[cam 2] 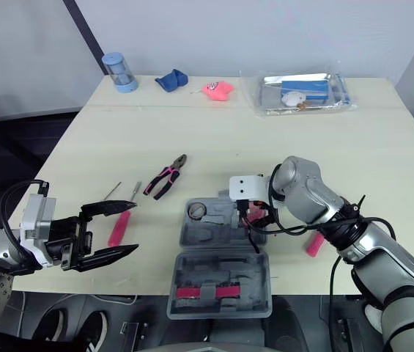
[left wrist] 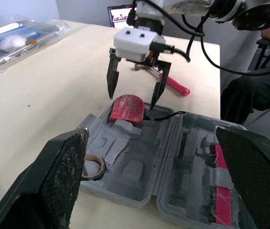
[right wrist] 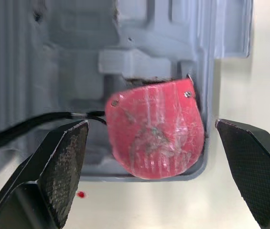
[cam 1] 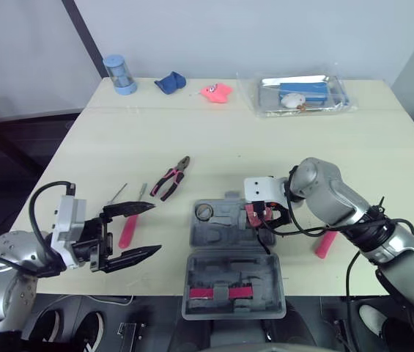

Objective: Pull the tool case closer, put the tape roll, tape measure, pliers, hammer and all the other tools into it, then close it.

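The grey tool case lies open near the table's front edge, its lid toward me. Inside it are a tape roll and a red tape measure, which sits in a corner pocket. My right gripper hovers open just over the tape measure, fingers astride it without touching. Left of the case, my left gripper is open and holds nothing. Pink-handled pliers and a pink-handled screwdriver lie on the table near it. A pink hammer handle shows behind my right arm.
A thin metal tool lies beside the screwdriver. At the table's far edge stand a blue jar, a blue cloth, a pink toy and a bagged metal tray. A seated person is past the table.
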Robot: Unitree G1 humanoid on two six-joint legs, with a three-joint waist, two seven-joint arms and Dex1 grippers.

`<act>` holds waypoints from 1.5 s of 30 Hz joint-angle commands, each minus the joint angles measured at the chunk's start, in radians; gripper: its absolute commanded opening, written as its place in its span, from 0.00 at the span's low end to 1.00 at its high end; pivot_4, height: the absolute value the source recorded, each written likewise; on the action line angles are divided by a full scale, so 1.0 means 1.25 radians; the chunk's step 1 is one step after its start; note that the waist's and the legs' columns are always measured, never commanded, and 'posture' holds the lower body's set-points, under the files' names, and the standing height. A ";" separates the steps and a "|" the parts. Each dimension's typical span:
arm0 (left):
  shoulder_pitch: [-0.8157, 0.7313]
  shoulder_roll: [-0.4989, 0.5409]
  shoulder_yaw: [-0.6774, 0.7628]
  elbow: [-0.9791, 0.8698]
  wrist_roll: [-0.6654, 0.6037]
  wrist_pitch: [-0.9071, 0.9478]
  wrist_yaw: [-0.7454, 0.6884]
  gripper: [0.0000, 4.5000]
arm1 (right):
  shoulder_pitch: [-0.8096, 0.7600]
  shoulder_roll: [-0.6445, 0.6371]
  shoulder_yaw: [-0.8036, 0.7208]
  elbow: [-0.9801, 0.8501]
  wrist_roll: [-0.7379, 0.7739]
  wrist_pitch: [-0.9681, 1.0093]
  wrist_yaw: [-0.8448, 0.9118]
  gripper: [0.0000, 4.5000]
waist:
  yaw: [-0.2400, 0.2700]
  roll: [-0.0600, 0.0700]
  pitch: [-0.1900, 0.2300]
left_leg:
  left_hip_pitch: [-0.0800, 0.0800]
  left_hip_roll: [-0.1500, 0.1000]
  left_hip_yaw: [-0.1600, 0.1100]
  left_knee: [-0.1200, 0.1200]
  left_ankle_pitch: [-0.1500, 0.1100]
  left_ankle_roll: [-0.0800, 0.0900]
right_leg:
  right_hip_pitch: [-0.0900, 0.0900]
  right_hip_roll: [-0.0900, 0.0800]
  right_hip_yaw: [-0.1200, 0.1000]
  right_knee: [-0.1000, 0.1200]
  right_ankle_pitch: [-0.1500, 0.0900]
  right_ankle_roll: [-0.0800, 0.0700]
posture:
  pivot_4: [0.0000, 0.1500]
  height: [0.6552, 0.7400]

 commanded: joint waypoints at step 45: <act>-0.038 0.003 -0.003 -0.001 0.005 -0.001 -0.011 1.00 | 0.219 0.147 -0.343 0.556 0.291 -0.707 -0.073 0.19 | -0.019 0.000 0.000 | 0.001 0.000 0.000 0.001 0.000 0.000 | 0.000 0.000 0.000 0.002 0.000 0.000 | 1.00 1.00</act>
